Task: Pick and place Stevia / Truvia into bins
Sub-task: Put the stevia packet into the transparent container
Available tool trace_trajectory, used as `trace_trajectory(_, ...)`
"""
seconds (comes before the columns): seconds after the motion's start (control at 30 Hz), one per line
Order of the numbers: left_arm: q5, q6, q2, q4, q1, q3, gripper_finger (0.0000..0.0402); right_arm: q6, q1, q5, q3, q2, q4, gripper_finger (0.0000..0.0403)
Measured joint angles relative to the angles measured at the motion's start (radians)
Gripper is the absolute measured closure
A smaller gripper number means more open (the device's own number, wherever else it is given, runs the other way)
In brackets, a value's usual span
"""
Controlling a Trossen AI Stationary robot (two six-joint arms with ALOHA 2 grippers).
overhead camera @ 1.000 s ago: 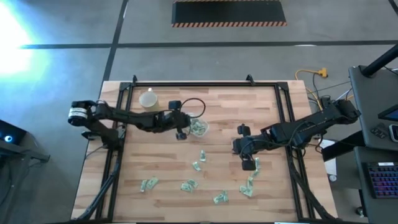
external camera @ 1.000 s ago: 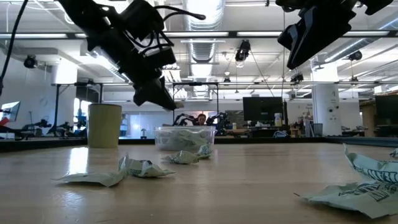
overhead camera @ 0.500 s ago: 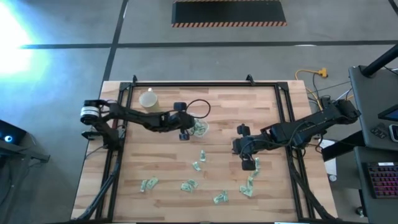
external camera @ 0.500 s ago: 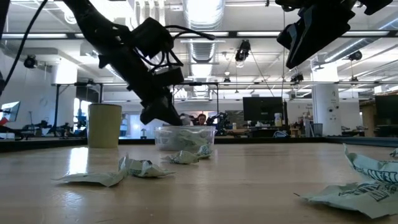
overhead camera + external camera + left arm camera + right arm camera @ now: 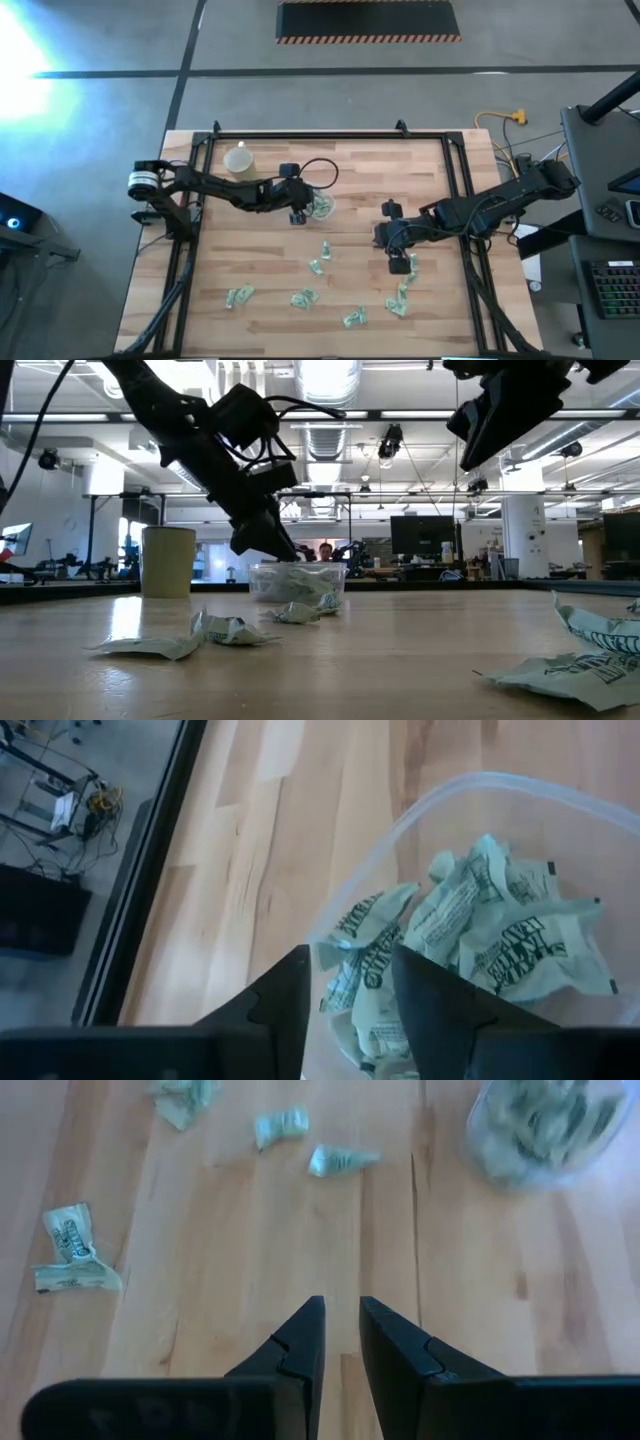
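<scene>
Two arms over a sachet-strewn table

Left gripper hangs at the near rim of the clear tub, fingers spread slightly, with nothing visibly held between them. The tub holds a heap of crumpled green-and-white sachets and stands on the wooden table, right of the pale yellow cup.

Right gripper hovers above the table surface at centre-right, jaws nearly pressed together with a narrow empty gap.

Loose sachets lie scattered across the table's front half, well apart from the tub; one sachet lies just beside the right gripper
</scene>
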Motion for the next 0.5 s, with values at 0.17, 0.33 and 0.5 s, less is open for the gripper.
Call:
trace_trajectory(0.17,0.000,-0.033,-0.014,-0.002,-0.003,-0.003,0.0272,0.105,0.030,-0.095,-0.079,0.001,-0.025,0.0339)
trace_trajectory(0.33,0.001,-0.033,-0.026,-0.002,-0.011,-0.006,0.0272,0.270,0.075,-0.186,-0.167,0.001,-0.030,0.0333)
trace_trajectory(0.5,0.000,-0.033,-0.040,-0.002,-0.017,-0.010,0.0272,0.380,0.135,-0.232,-0.239,0.001,-0.030,0.0333)
